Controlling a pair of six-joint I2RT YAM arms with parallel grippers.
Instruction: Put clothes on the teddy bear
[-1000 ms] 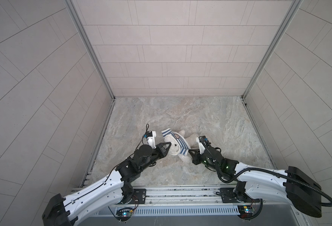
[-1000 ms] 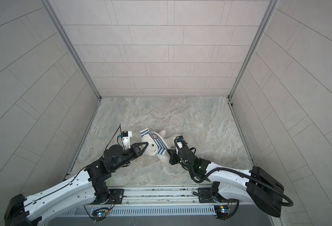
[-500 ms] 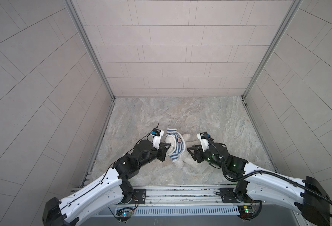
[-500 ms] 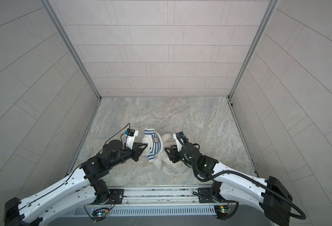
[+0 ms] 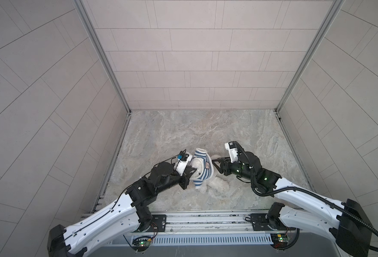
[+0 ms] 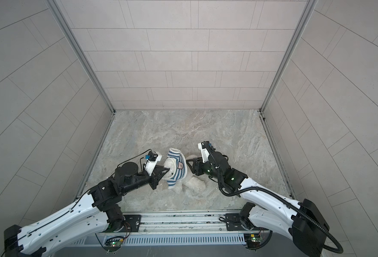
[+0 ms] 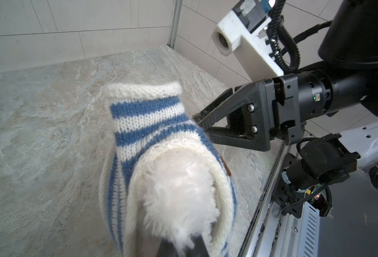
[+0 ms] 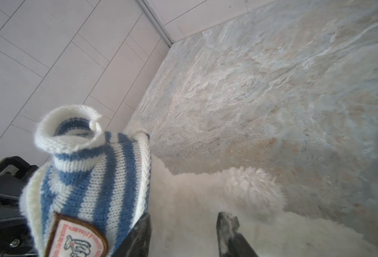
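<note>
Far left, reaching in from the front rail: black left pincer (image 5: 193, 172), clamped tight on a tuft of the small fluffy cream-white plush teddy bear (image 5: 217, 189) where it pokes out of a white-edged opening in the blue-and-white striped knitted shirt (image 5: 202, 166). May be pinching the knit edge too, can't tell. Judged an anchor grip, for holding plush up and through the hole and stopping the knit sliding back off. Centre: shirt raised off the grey-beige marbled stone worktop (image 5: 183, 133), with the rolled white tube opening (image 8: 47, 138) uppermost and empty. Collar or sleeve, can't tell. Small brown-rimmed sewn badge (image 8: 76, 240) facing the right arm. Rest of the bear lying low on the worktop near the front edge, just below and right of the shirt, mostly outside the knit. Face not visible. Dressing partly done at best. Right of centre: black right pincer (image 5: 215, 166), about half open, gripping nothing, one jaw just beside the shirt's flank, the other over bare fur. Probably placed for a fresh hold on hem or body, to tug the knit down against the left anchor. Risks: snagging loose loops, or yanking fur out of the left grip.
</note>
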